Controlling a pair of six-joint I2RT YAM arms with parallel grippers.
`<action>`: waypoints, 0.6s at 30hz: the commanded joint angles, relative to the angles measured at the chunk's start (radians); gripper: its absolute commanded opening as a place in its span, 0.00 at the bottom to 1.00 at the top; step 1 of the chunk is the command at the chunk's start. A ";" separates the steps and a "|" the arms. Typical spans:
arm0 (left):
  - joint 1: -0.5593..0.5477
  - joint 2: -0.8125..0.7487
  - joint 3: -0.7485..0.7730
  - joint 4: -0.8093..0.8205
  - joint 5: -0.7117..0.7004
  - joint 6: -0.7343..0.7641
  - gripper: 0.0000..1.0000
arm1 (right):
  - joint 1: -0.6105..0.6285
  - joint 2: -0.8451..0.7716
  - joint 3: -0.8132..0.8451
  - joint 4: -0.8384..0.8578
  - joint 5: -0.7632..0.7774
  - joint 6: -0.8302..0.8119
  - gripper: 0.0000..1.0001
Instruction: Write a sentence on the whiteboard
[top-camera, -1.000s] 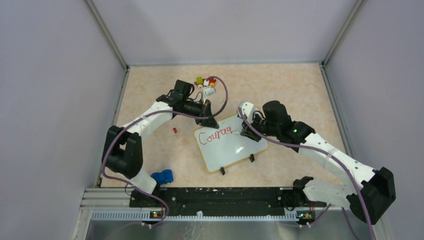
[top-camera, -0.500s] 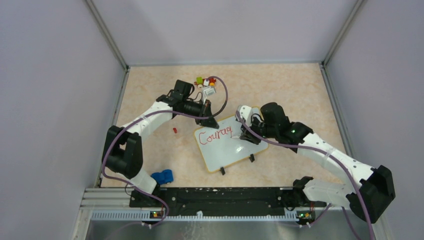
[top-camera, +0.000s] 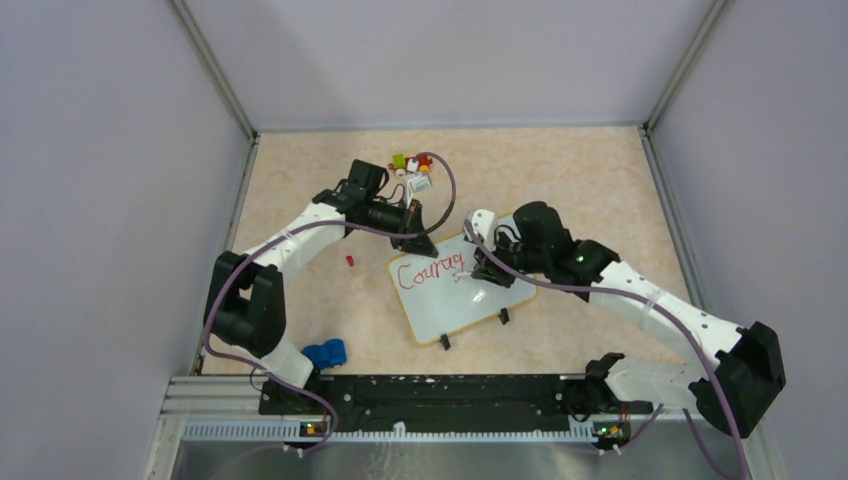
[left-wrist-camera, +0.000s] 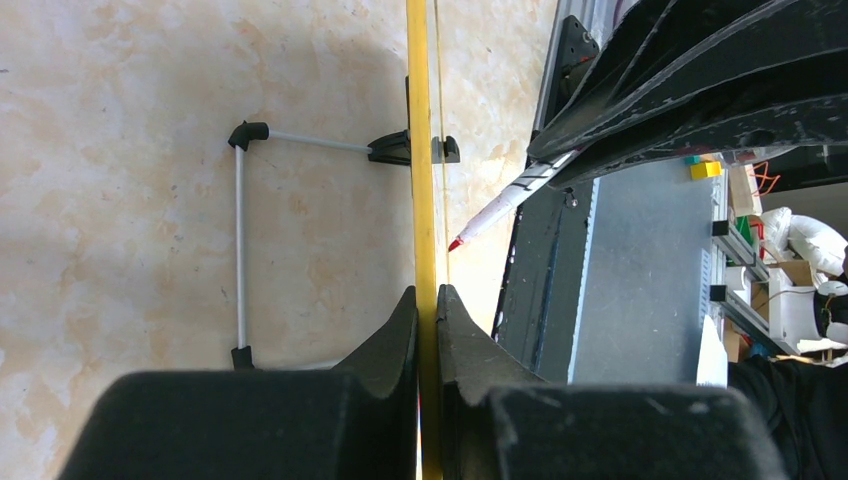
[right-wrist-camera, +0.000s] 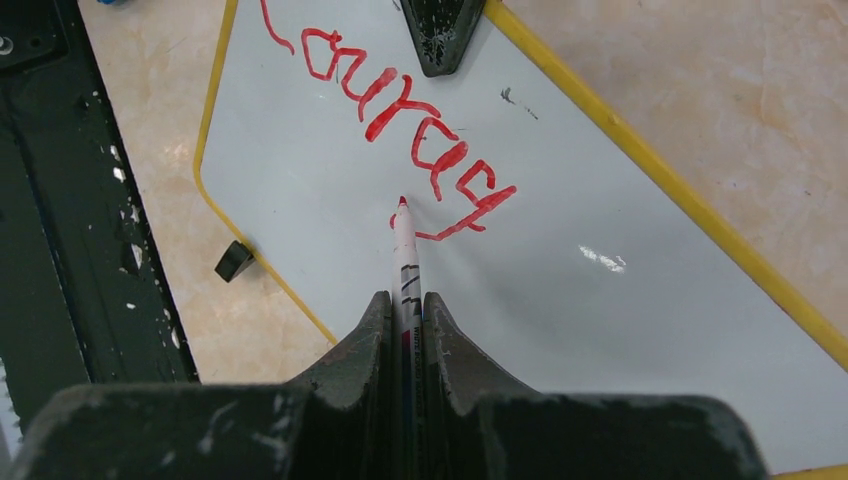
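The whiteboard (top-camera: 470, 305) lies tilted on the table, white with a yellow rim (left-wrist-camera: 420, 150). Of the sentence (top-camera: 428, 270), only red letters reading "Courag" (right-wrist-camera: 400, 110) show, along the board's top. My left gripper (top-camera: 420, 240) is shut on the board's far left rim; the left wrist view shows its fingertips (left-wrist-camera: 427, 295) pinching the yellow edge. My right gripper (right-wrist-camera: 404, 300) is shut on a white marker (right-wrist-camera: 404, 255). Its red tip (right-wrist-camera: 402, 203) sits at the tail of the last letter. From above, the right gripper (top-camera: 478, 270) hangs over the board's upper middle.
Small coloured blocks (top-camera: 410, 163) lie at the back behind the left gripper. A tiny red piece (top-camera: 349, 260) lies left of the board, and a blue object (top-camera: 325, 353) sits by the left arm's base. Two black feet (top-camera: 445, 340) stick out at the board's near edge.
My right arm has slid left over the board, bringing the marker to the end of the written letters. The left arm and the board have not moved.
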 joint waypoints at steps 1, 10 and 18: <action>-0.016 0.036 -0.028 -0.016 -0.022 0.052 0.00 | -0.023 -0.047 0.077 0.034 -0.029 0.020 0.00; -0.016 0.026 -0.027 -0.025 -0.024 0.058 0.00 | -0.076 -0.081 0.057 0.012 0.028 0.013 0.00; -0.016 0.023 -0.027 -0.026 -0.026 0.056 0.00 | -0.085 -0.076 0.040 0.021 0.059 0.006 0.00</action>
